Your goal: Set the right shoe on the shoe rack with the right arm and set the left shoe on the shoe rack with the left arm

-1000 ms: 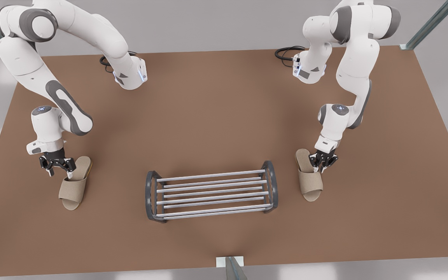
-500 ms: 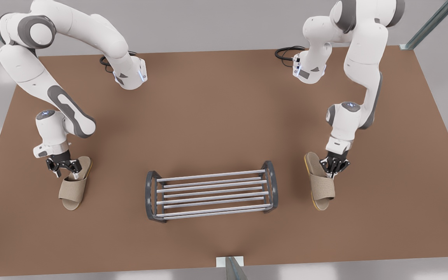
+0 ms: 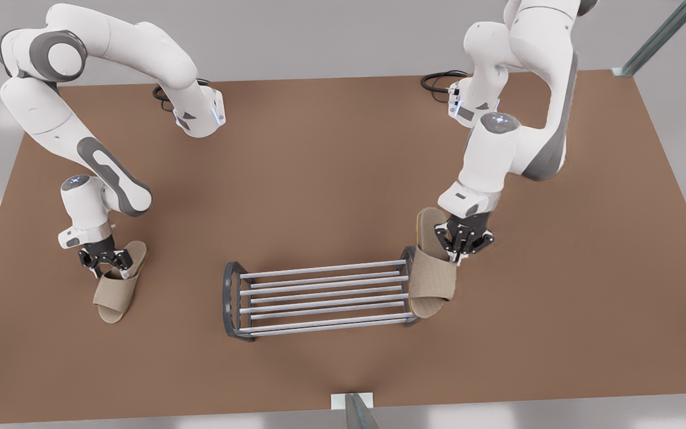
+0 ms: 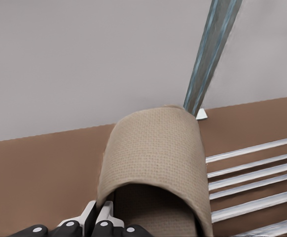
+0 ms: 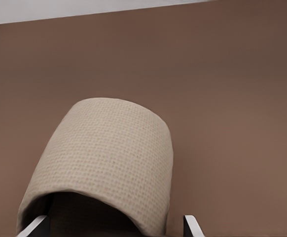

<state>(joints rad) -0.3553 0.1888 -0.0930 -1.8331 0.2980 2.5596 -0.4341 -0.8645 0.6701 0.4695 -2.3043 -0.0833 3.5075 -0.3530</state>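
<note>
While left tool clamps left shoe over rack end, right tool wide astride right shoe.

Brown table bearing a rack and one slipper
The shoe rack stands mid-table; the right shoe rests well apart, toward the front view's left

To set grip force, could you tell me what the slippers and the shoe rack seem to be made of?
Left shoe, held by the left gripper at the shoe rack, and right shoe, by the right gripper: matte beige woven fabric, judging by the visible weave. Rack: glossy silver bars, probably metal; matte dark grey end frames, metal or plastic.
</note>
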